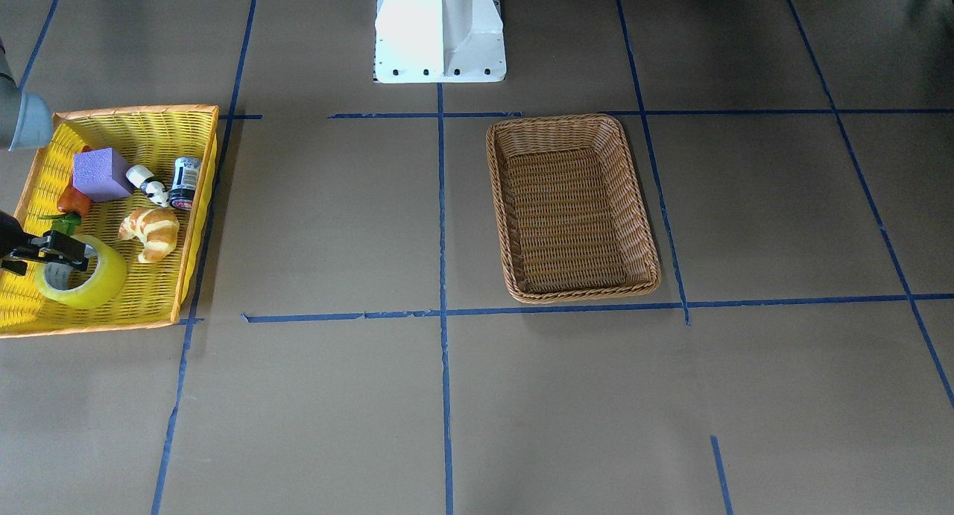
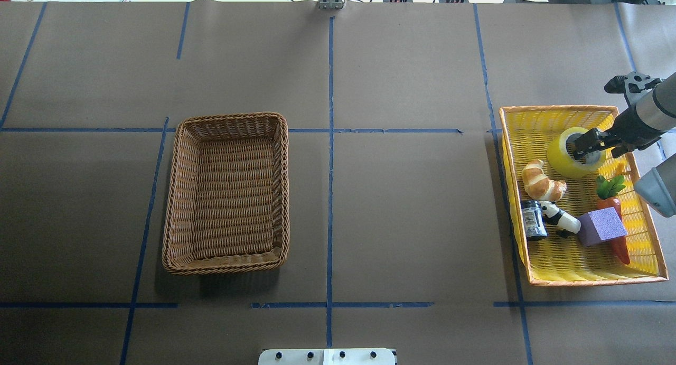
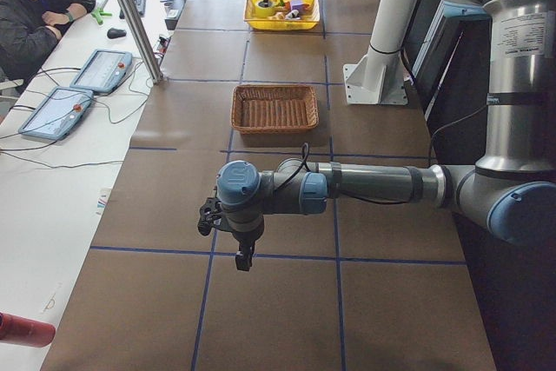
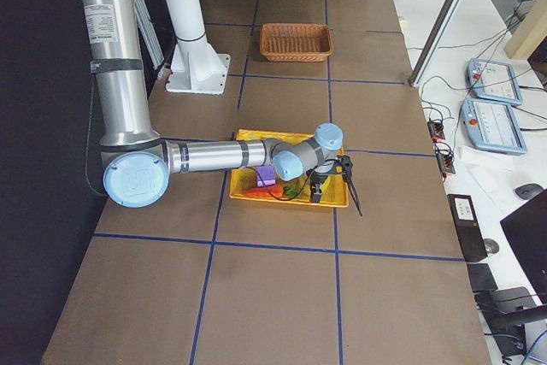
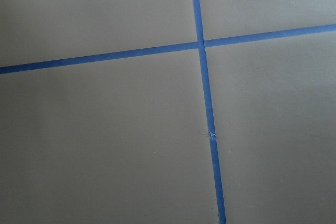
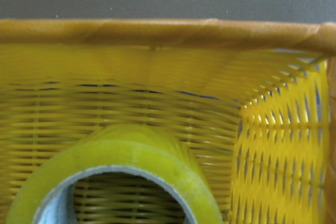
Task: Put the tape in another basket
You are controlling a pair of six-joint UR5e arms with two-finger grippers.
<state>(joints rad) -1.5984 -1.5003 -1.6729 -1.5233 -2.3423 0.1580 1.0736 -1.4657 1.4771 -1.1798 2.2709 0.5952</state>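
two baskets: one brown wicker basket (image 2: 232, 117) and one yellow mesh basket (image 2: 557, 110). six smaller things, one of each kind: one roll of yellow-green tape (image 2: 559, 156), one croissant (image 2: 541, 181), one purple block (image 2: 601, 226), one carrot (image 2: 622, 247) with green leaves, one panda figure (image 2: 557, 217), and one small dark container (image 2: 533, 221) with a label, perhaps a jar. two robot arms: one left arm (image 3: 373, 184), one right arm (image 4: 214, 157).

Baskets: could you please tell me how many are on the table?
2. The wicker basket is on the robot's left; the yellow basket, holding the tape, is on its far right. None seem hidden.
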